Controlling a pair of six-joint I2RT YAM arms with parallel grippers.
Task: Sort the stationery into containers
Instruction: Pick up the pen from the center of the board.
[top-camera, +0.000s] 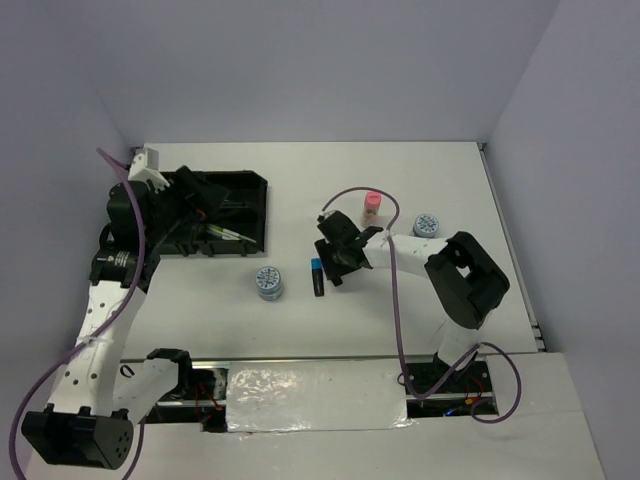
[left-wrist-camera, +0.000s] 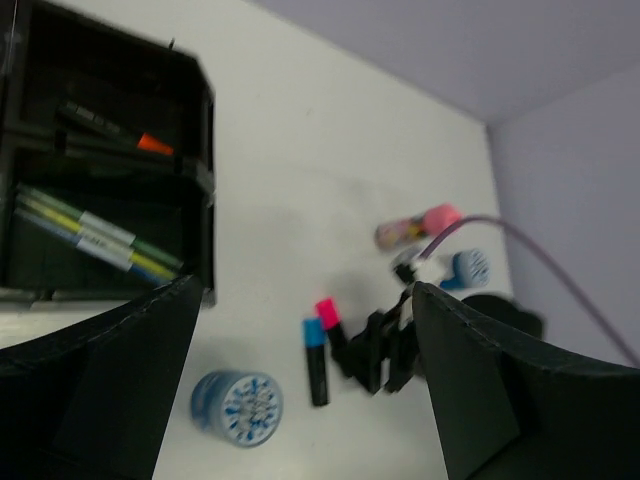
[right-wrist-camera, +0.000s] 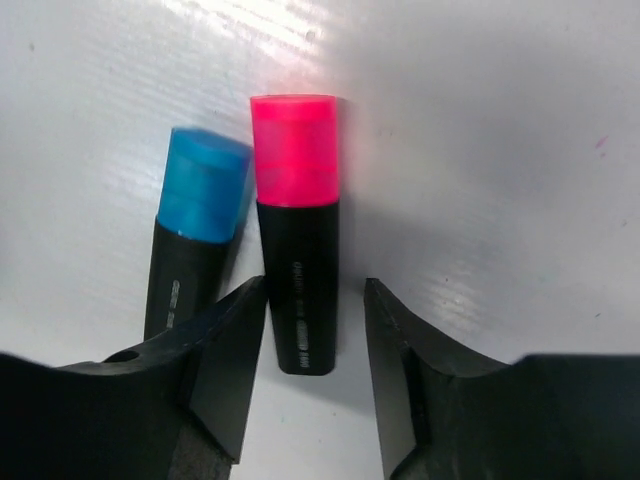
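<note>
Right wrist: half-open jaws straddle pink-capped marker (right-wrist-camera: 298, 300).

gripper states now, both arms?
Left gripper: open, empty.
Right gripper: open, jaws either side of the pink-capped marker, not clamped.

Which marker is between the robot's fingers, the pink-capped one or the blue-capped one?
The short black marker with the pink cap. Its body lies between the fingers of the right hand; the blue-capped black marker lies outside them, alongside.

A lab cell — plain walls (top-camera: 300, 70) boxing a white table (top-camera: 420, 190) (robot arms (top-camera: 100, 330) bolted on).
</note>
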